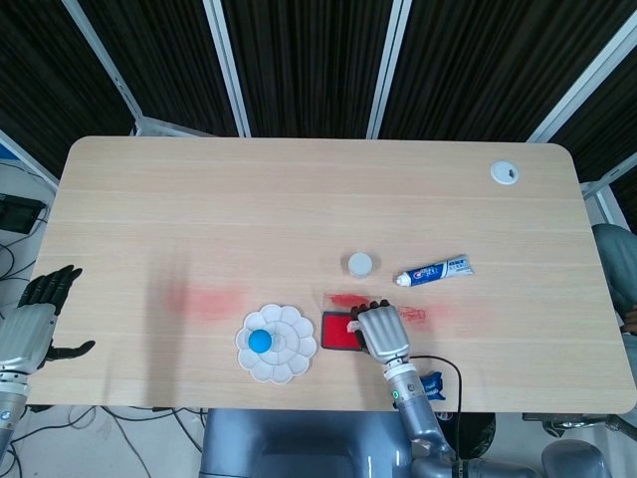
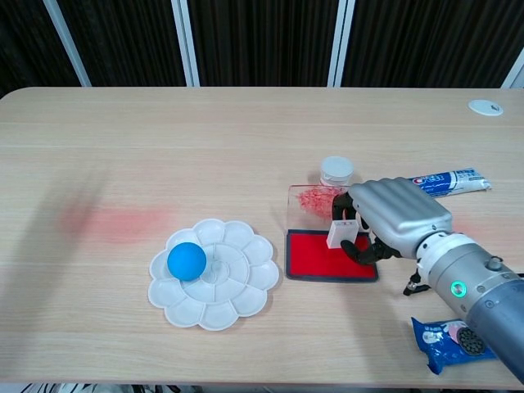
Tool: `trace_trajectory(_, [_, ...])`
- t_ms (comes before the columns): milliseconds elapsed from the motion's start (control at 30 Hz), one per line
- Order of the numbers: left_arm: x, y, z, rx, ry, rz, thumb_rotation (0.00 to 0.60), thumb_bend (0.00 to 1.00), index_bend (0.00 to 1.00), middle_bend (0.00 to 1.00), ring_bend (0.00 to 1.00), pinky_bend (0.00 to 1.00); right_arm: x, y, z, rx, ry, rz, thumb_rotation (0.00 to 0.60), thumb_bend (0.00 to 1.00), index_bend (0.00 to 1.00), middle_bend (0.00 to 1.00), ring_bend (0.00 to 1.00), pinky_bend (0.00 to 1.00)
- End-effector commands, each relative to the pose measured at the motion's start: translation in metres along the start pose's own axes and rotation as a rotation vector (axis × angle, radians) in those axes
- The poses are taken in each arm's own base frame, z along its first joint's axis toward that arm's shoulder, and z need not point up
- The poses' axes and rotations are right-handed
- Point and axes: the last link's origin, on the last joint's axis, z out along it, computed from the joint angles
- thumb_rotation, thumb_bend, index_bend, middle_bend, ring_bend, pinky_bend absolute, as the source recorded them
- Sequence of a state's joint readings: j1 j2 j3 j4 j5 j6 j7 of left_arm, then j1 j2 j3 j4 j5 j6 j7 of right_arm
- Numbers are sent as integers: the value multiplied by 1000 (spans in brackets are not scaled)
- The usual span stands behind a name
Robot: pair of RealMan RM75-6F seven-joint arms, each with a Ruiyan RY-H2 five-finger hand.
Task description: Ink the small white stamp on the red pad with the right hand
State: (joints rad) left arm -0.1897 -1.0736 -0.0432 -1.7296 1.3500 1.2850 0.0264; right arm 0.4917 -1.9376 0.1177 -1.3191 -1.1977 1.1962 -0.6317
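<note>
We see the right hand (image 2: 393, 217) clamped on the stamp (image 2: 339, 233), fingers curled round it, the stamp standing on the red pad (image 2: 319, 255) toward the pad's far right part; from the head view the hand (image 1: 381, 329) covers most of the stamp and the pad's (image 1: 333, 331) right side. Just behind the pad lies its clear lid (image 2: 309, 199), smeared red, and beyond that a small white jar (image 2: 337, 169). A toothpaste tube (image 2: 449, 182) lies to the right of the jar, apart from it. Left of the pad, close but not touching, sits a white flower-shaped palette (image 2: 214, 273) with a blue ball (image 2: 187, 260) in it. A blue snack packet (image 2: 452, 341) lies at the near table (image 2: 205, 139) edge, beside the right forearm. A faint red smudge (image 2: 115, 223) marks the wood left of the palette. The pad sits near the front edge; the far half of the table is bare wood save a white grommet (image 1: 506, 173) at the far right corner. The left hand (image 1: 38, 319) hangs off the table's left edge, fingers apart, holding nothing.
</note>
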Motion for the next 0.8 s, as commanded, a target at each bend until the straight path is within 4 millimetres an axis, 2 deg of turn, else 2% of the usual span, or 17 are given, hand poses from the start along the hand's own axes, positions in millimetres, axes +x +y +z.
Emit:
trace_trajectory(33, [0, 0, 0, 2, 0, -3, 600, 0, 0, 0, 0, 0, 3, 0, 0, 4, 11, 0, 600, 630, 773, 611, 475, 438])
trace_trajectory(433, [0, 0, -1, 2, -1, -4, 600, 0, 0, 0, 0, 0, 33, 0, -5, 33, 94, 19, 600, 630, 773, 611, 475, 438])
trace_trajectory(600, [-1, 0, -1, 5, 0, -4, 600, 0, 0, 0, 0, 0, 46, 14, -8, 15, 120, 5, 600, 630, 772, 610, 475, 438])
trace_trajectory(800, [-1, 1, -1, 10, 5, -2, 600, 0, 0, 0, 0, 0, 52, 48, -16, -40, 114, -6, 600, 630, 772, 605, 475, 438])
